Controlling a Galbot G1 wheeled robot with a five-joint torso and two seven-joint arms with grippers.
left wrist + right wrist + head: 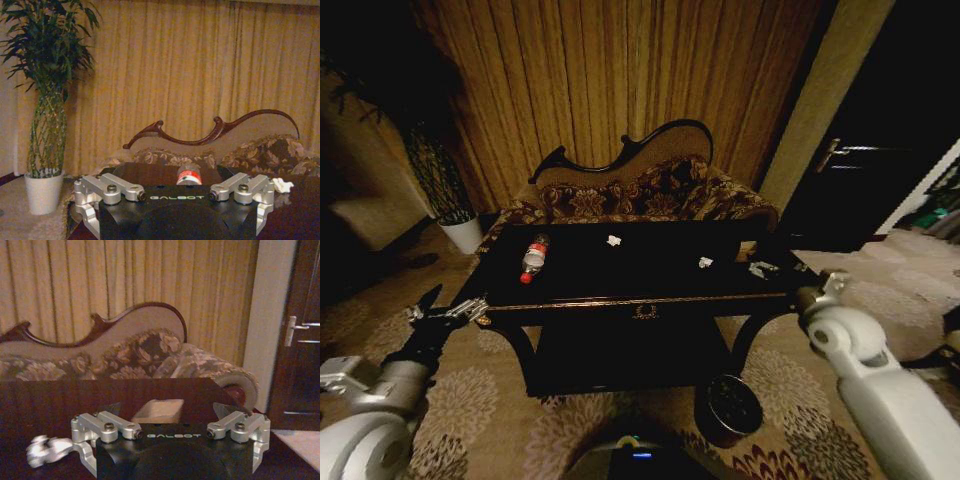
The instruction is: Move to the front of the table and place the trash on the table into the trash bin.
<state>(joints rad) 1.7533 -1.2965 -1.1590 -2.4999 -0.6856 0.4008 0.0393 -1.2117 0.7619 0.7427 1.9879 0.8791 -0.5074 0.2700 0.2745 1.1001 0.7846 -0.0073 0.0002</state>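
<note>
Robot faced the black table (620,290) | bottle (533,258) lay at its left end, scraps (613,240) mid-top, bin (731,405) on floor at front right | left gripper (448,312) spread, at left front corner; right gripper (170,412) spread, at right end | best: square the right jaws across the right-hand scrap before closing.

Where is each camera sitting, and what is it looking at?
Head view: high on the robot, looking down at the table, trash bin and both arms.
Left wrist view: behind the open left tool, facing the bottle, sofa and plant.
Right wrist view: behind the open right tool, facing the sofa and door.
Both wrist views share sofa and curtain.
</note>
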